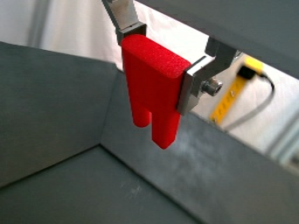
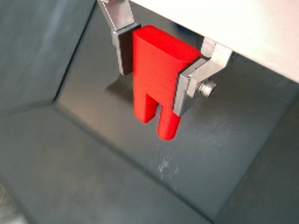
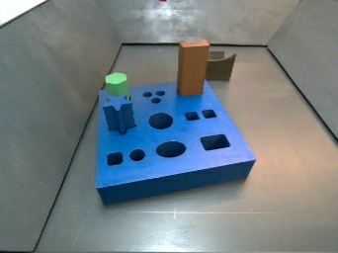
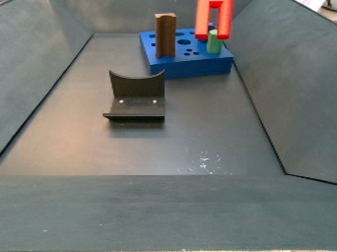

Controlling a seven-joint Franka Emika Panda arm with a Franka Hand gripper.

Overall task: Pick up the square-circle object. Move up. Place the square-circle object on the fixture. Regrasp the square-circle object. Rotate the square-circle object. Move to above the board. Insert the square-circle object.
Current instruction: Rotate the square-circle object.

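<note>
My gripper [image 1: 160, 59] is shut on the square-circle object [image 1: 152, 96], a bright red block whose lower end splits into two short legs. Both wrist views show the silver fingers [image 2: 121, 51] clamping its upper sides, legs hanging down [image 2: 158, 92]. In a side view the red object [image 4: 215, 18] hangs in the air above the open floor, in front of the far blue board [image 4: 198, 65]; the gripper itself is cut off by that frame's edge. The board [image 3: 185, 133] has round, square and oval holes. The dark L-shaped fixture [image 4: 134, 95] [image 3: 219, 67] stands on the floor nearer the camera, apart from the object, and also shows behind the board.
A tall brown block [image 3: 193, 67] stands in the board's back edge, also seen in a side view [image 4: 166, 34]. A green-topped hexagonal peg [image 3: 117, 84] stands at the board's left side. Grey sloping walls [image 4: 39, 89] enclose the floor.
</note>
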